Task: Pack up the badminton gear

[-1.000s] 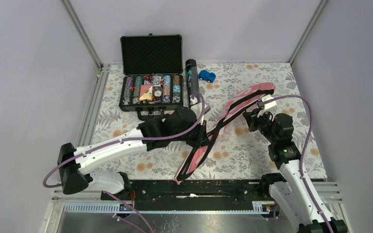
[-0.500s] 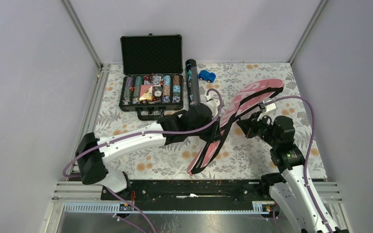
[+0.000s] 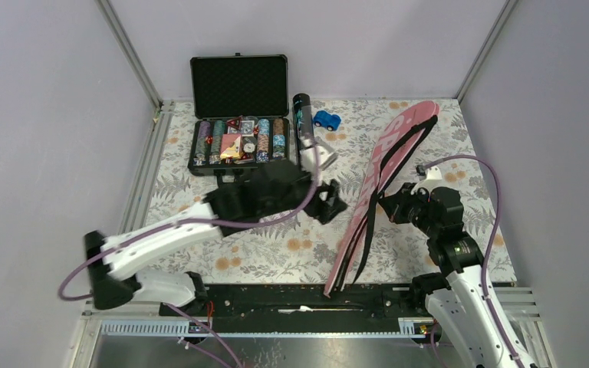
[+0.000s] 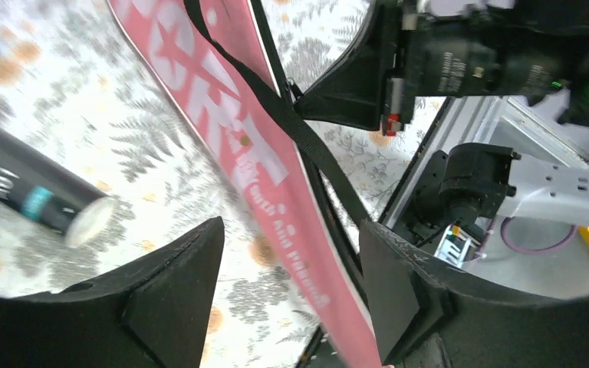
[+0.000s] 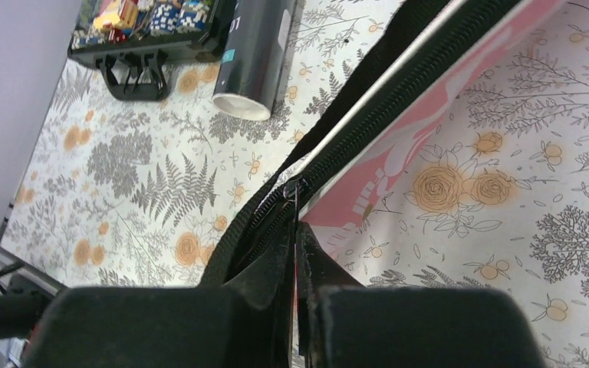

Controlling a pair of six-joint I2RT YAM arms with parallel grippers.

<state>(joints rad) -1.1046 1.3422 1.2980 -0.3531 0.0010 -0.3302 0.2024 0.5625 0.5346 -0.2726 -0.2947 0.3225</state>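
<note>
Pink racket cover (image 3: 383, 157) slants 1 to 6 o'clock, top view | right gripper (image 3: 383, 205) pinches its edge at 3 | left gripper (image 3: 331, 201) spread, just beside | left wrist: fingers (image 4: 176, 291) apart, cover beyond | right wrist: fingers (image 5: 264, 276) clamp zipper edge

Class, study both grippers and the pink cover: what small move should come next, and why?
Probably the right gripper should ease the pink cover down flat on the table: it alone pinches the cover's zipper edge, while the left gripper stands open and clear of it.
</note>
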